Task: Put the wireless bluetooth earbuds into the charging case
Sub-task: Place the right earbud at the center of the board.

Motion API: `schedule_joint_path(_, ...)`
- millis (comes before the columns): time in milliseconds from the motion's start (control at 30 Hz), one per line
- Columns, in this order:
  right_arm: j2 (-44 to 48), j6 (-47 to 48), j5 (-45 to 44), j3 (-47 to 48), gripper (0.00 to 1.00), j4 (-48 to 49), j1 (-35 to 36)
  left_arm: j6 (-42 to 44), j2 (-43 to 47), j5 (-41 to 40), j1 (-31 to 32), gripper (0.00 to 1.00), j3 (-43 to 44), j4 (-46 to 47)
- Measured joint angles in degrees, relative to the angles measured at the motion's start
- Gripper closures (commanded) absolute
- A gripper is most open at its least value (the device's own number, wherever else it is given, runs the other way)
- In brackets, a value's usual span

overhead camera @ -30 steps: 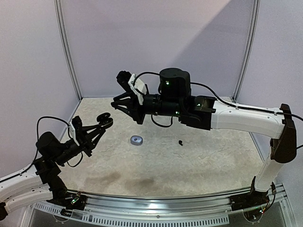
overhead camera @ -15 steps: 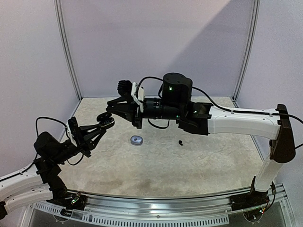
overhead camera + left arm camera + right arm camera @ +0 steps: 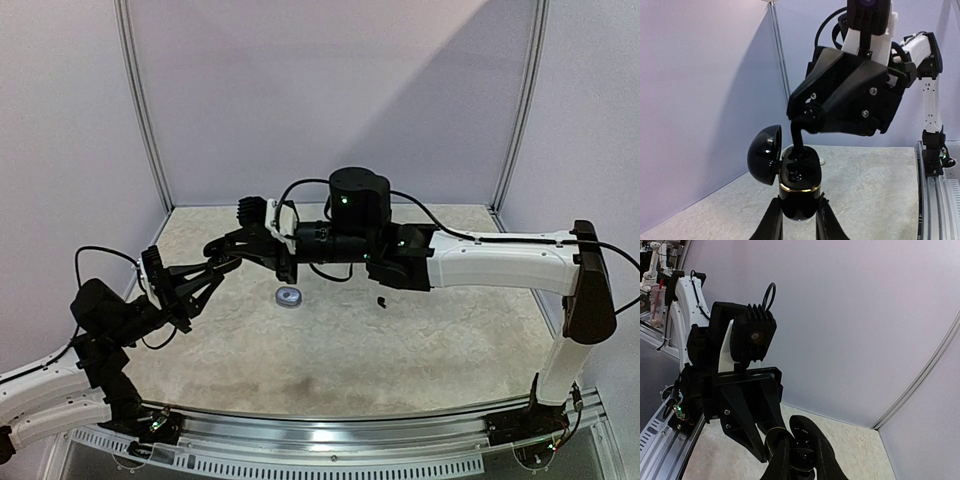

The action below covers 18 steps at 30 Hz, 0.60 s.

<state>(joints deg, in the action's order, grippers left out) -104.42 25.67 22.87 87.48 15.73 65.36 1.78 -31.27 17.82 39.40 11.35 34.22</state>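
Black charging case [image 3: 799, 192] upright, lid open, black earbud [image 3: 381, 300] lying apart

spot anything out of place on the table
Yes: one black earbud lies loose on the table, right of a small pale round item, while the open charging case is held up in the left gripper.

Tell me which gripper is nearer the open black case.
Left. The left gripper is shut on the case, gripping its lower end. The right gripper is above it, with its fingertips at the open top.
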Motion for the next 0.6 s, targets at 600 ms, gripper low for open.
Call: schedule_joint_path(600, -0.90, 2.08, -3.30, 0.24, 1.00, -1.57, 0.35, 0.11, 0.00, -0.74, 0.28, 1.00, 0.00, -0.70)
